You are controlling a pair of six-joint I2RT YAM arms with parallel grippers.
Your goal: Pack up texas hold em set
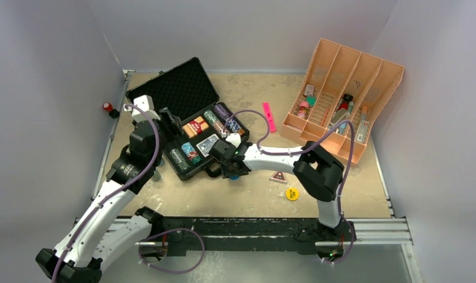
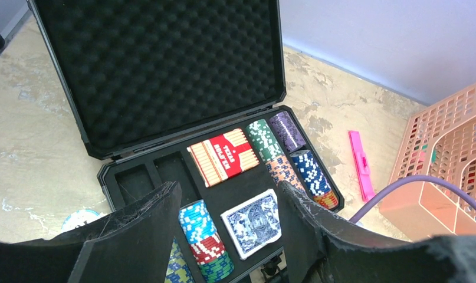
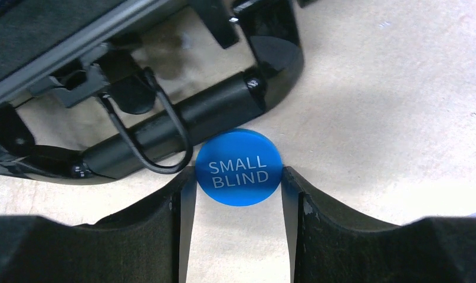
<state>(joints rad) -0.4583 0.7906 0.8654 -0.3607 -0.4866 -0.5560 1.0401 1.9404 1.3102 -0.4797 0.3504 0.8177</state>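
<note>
The right gripper (image 3: 238,177) pinches the blue disc (image 3: 238,167) beside the case handle (image 3: 164,132); squeeze evenly, lift clear; the left gripper (image 2: 226,191) hangs spread.

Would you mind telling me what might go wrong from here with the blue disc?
The right gripper grips the blue SMALL BLIND disc only by its thin rim, flat on the table; it may pop out. The disc lies right beside the case handle, which could snag it on lifting. The left gripper hangs open over the case, so the arms may clash there.
</note>
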